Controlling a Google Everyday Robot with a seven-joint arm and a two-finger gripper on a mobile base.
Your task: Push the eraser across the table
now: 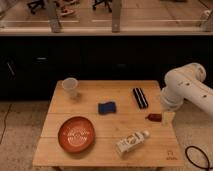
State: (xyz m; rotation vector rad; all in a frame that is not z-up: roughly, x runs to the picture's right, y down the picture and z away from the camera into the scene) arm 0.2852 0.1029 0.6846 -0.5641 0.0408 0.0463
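Note:
The dark-blue eraser (106,107) lies near the middle of the light wooden slatted table (107,90). My white arm comes in from the right, and the gripper (167,117) hangs at the table's right edge, to the right of the eraser and a little nearer the front. It is well apart from the eraser. A small dark-red thing (153,117) sits just left of the gripper; I cannot tell what it is.
A long black bar with pale stripes (140,97) lies right of the eraser, towards the back. A clear plastic cup (70,87) stands at the back left. An orange plate (76,133) is at the front left. A pale bottle (131,142) lies on its side at the front.

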